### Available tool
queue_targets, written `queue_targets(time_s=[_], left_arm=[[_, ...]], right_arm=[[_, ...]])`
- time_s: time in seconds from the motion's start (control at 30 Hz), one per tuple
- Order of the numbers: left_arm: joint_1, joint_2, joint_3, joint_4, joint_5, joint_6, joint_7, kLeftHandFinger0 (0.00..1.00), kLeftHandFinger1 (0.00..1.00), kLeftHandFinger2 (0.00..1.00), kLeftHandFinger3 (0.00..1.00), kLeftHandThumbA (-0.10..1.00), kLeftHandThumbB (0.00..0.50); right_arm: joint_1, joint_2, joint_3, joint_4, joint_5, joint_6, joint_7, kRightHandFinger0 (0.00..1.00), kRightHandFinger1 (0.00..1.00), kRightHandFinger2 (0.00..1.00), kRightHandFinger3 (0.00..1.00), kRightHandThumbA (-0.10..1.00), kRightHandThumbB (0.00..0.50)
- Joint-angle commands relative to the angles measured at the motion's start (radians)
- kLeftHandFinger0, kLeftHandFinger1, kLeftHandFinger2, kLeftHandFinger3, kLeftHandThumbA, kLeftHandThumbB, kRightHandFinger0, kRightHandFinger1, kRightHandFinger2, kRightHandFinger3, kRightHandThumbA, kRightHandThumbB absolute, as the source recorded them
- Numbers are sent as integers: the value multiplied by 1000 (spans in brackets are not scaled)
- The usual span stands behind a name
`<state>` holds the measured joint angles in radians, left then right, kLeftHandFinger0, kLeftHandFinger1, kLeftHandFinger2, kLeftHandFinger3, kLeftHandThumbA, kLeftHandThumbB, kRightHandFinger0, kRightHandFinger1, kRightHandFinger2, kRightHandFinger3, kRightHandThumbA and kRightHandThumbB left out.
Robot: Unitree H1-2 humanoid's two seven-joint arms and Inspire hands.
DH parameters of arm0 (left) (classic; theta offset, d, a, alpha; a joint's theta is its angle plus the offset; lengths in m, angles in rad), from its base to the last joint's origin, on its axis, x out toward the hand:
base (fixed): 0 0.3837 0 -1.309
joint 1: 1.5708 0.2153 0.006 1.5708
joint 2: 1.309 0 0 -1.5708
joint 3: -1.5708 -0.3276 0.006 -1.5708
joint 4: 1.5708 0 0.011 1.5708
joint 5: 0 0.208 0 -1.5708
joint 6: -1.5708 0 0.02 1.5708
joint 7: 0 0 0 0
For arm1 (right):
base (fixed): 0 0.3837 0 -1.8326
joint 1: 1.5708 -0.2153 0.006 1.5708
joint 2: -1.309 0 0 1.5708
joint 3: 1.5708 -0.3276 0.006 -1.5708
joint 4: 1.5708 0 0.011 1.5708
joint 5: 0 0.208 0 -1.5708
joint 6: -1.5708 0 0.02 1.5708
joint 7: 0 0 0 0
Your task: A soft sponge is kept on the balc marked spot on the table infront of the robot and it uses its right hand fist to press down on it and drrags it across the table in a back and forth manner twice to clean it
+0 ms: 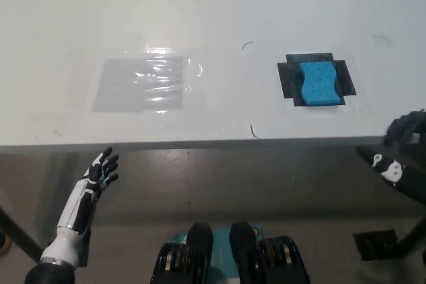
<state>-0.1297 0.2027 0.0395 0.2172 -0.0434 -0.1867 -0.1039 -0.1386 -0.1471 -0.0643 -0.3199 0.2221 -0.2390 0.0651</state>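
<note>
Blue sponge (317, 84) lying flat on the black marked spot (290, 78), right of centre in the upper half of the frame, on the white bench (219, 4), touched by nothing. Clear plastic sheet (143, 83) taped flat left of centre, well apart from the sponge. White left hand (101, 169) at lower left, below the bench edge, fingers spread, holding nothing. Black right hand (406, 144) at the right edge, mostly cut off; open or closed, cannot tell.

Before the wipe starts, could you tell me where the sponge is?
In the head view the blue sponge sits on the black marked spot, right side of the white table, ahead of the right hand.
</note>
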Motion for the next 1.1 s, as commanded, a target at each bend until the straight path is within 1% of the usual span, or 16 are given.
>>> queue_targets(time_s=[0.0, 0.1, 0.17, 0.23, 0.27, 0.33, 0.4, 0.43, 0.47, 0.5, 0.57, 0.63, 0.7, 0.87, 0.93, 1.07], left_arm=[[-31, 16, 5, -5, -8, -52, -15, 1000, 1000, 1000, 1000, 1000, 500], [-33, 16, 9, -1, -12, -59, -14, 1000, 1000, 1000, 1000, 1000, 500], [-31, 18, 10, 0, -10, -61, -12, 1000, 1000, 1000, 1000, 1000, 500], [-31, 19, 10, 4, -9, -67, -11, 1000, 1000, 1000, 1000, 1000, 500], [-30, 19, 10, 4, -9, -66, -11, 1000, 1000, 1000, 1000, 1000, 500], [-29, 19, 11, 11, -9, -73, -11, 1000, 1000, 1000, 1000, 1000, 500], [-26, 20, 9, 9, -9, -69, -14, 1000, 1000, 1000, 1000, 1000, 500], [-26, 20, 10, 9, -8, -68, -12, 1000, 1000, 1000, 1000, 1000, 500], [-27, 19, 10, 12, -11, -71, -13, 1000, 1000, 1000, 1000, 1000, 500], [-27, 19, 10, 13, -11, -71, -13, 1000, 1000, 1000, 1000, 1000, 500], [-20, 17, 10, 9, -9, -68, -11, 1000, 1000, 1000, 1000, 1000, 500], [-20, 18, 8, 11, -2, -71, -8, 1000, 1000, 1000, 1000, 1000, 500], [-18, 17, 7, 10, -3, -69, -9, 1000, 1000, 1000, 1000, 1000, 500], [-11, 15, 8, 8, -7, -68, -10, 1000, 1000, 1000, 1000, 1000, 500], [-3, 13, 7, 10, -4, -72, -8, 1000, 1000, 1000, 1000, 1000, 500], [6, 12, 9, 13, -7, -83, -8, 1000, 1000, 1000, 1000, 1000, 500]], right_arm=[[-45, -23, 1, -66, 67, 81, 16, 0, 0, 0, 0, 1000, 223], [-60, -26, 6, -71, 88, 98, 24, 0, 0, 0, 0, 1000, 202], [-81, -31, 7, -64, 76, 92, 30, 0, 0, 0, 0, 1000, 204], [-118, -33, 2, -68, 42, 127, 13, 23, 0, 0, 0, 1000, 224], [-135, -24, -2, -75, 24, 156, -9, 26, 0, 0, 0, 1000, 212], [-177, -25, -2, -49, 47, 143, 4, 11, 0, 0, 0, 1000, 186], [-247, -24, -2, -15, 26, 179, -8, 25, 0, 0, 0, 1000, 219], [-277, -26, -2, 3, 20, 191, -10, 1, 0, 0, 0, 1000, 211], [-323, -27, -1, 34, 2, 205, -16, 1, 0, 0, 0, 1000, 221], [-344, -24, -3, 54, 8, 201, -15, 0, 0, 0, 0, 1000, 199], [-411, -16, -9, 134, 34, 189, -9, 0, 0, 0, 0, 1000, 198], [-495, -14, -15, 244, 50, 174, 1, 0, 0, 0, 0, 1000, 236], [-558, -11, -21, 334, 43, 135, 3, 0, 0, 0, 0, 1000, 218], [-704, 6, -28, 541, 20, 95, -13, 0, 0, 0, 0, 1000, 222], [-755, 11, -32, 639, 18, 78, -13, 0, 0, 0, 0, 1000, 264], [-861, 14, -34, 853, -25, 37, -49, 0, 0, 0, 0, 1000, 304]])
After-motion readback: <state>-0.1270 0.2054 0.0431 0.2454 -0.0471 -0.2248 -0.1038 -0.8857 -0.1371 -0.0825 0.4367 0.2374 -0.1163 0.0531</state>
